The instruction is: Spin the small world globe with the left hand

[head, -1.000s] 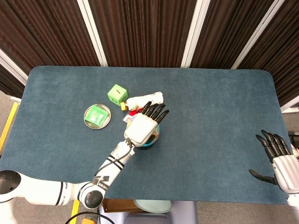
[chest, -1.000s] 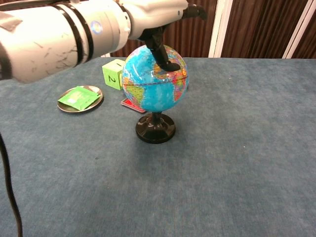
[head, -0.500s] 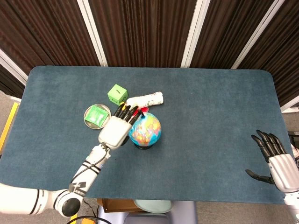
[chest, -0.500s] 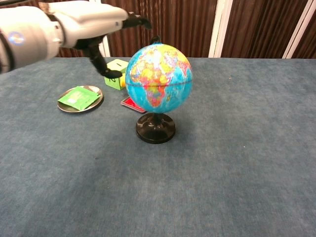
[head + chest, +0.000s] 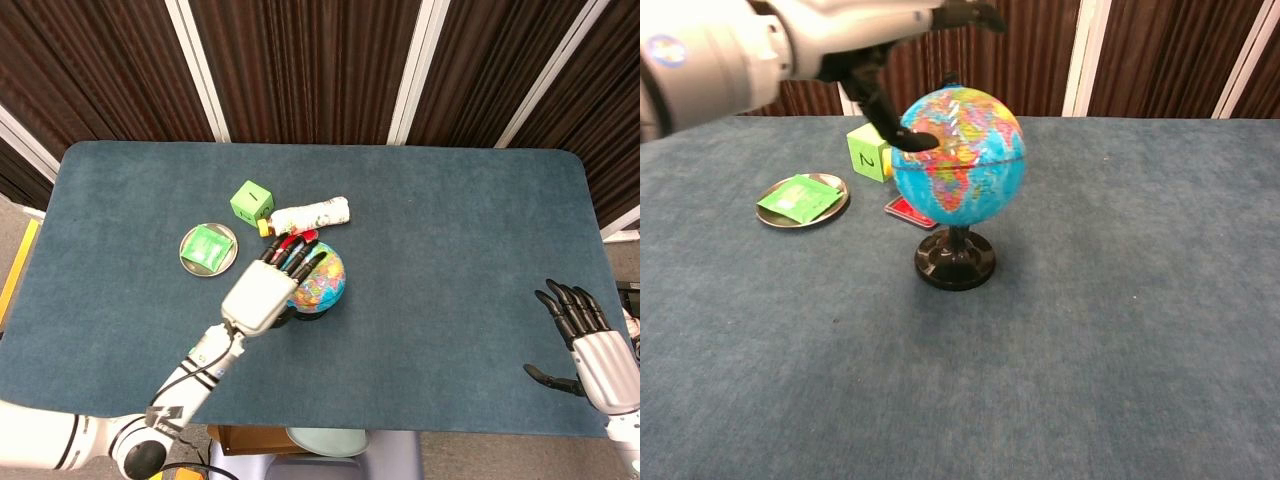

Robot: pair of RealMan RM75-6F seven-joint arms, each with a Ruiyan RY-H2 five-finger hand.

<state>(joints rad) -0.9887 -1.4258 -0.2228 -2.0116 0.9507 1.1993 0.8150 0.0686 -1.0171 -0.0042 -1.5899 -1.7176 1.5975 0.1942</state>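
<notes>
The small world globe [image 5: 958, 152] stands upright on its black base [image 5: 955, 262] near the middle-left of the desk [image 5: 450, 220], just in front of a red card [image 5: 908, 211]. The left hand [image 5: 262, 292] is over the globe's left upper side, its fingers apart and holding nothing; in the chest view 1 dark fingertip [image 5: 915, 140] touches the sphere or is just beside it, I cannot tell which. The right hand [image 5: 592, 345] is held up over the desk near its right edge with spread fingers, well apart from everything.

To make the spin well, I judge the fingertips should brush the sphere sideways near its widest part, lightly and quickly. A downward push could tip the stand or slide it toward the green cube [image 5: 869, 150] and the plate [image 5: 768, 214].

Compared with 0.5 s ago, the left hand has come back from beside the plate onto the globe. The continents facing the chest camera are different, so the sphere has turned. The base stays at the same place, and the right hand is almost unchanged.
</notes>
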